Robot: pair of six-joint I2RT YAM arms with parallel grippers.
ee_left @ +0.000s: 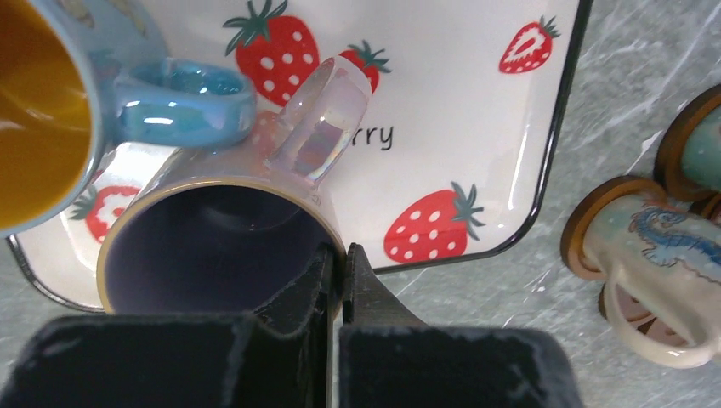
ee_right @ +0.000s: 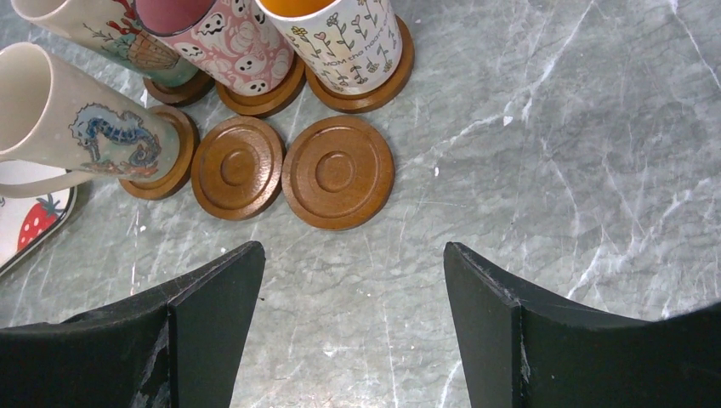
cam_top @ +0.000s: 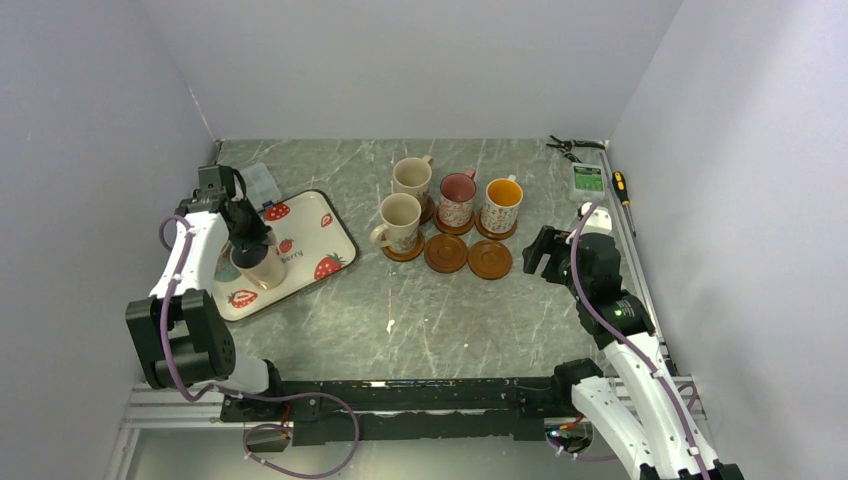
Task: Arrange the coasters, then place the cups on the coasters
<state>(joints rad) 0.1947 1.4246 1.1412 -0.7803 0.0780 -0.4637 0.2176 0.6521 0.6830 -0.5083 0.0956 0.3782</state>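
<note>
My left gripper [ee_left: 343,255] is shut on the back right rim of a cream cup with a lavender inside [ee_left: 204,255], one finger inside and one outside. That cup [cam_top: 257,262] stands on the strawberry tray [ee_left: 476,93] beside a blue cup with an orange inside [ee_left: 51,93]. Several cups stand on coasters mid-table: a cream one [cam_top: 400,222], another cream one [cam_top: 411,178], a pink-inside one [cam_top: 457,197] and an orange-inside one [cam_top: 502,203]. Two coasters [ee_right: 237,167] [ee_right: 337,172] lie bare. My right gripper [ee_right: 353,251] hovers open just right of them, holding nothing.
A small clear plastic box [cam_top: 262,183] sits behind the tray [cam_top: 335,215]. Pliers [cam_top: 570,146], a green-faced device [cam_top: 587,180] and a screwdriver [cam_top: 621,186] lie at the back right corner. Grey walls close in the table on three sides.
</note>
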